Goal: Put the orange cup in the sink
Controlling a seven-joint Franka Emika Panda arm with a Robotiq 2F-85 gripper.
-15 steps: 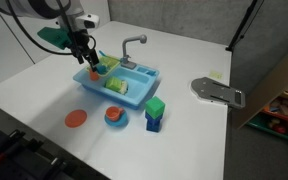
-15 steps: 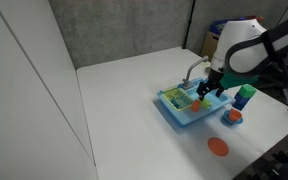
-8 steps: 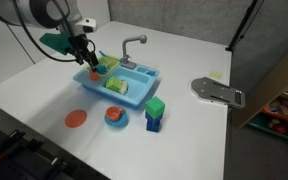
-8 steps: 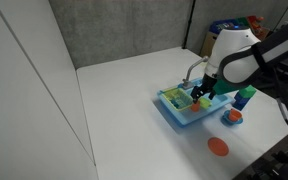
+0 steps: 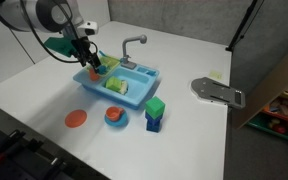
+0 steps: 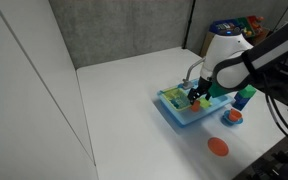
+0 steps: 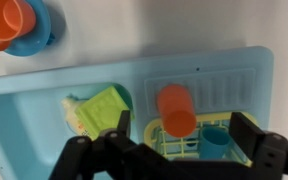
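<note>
The light blue sink shows in the wrist view and in both exterior views, with its grey faucet. The orange cup stands upright in the sink's ribbed compartment, beside a yellow basket. It shows as a small orange spot in both exterior views. My gripper hangs just above it. The jaws are open, one finger on each side of the cup and apart from it.
A blue cup sits in the yellow basket. A green-and-yellow toy lies in the basin. On the table are an orange-and-blue bowl piece, a flat orange disc, stacked green and blue blocks and a grey plate.
The arm has shifted a little over the sink's rack end. The orange cup stays where it was in the sink.
</note>
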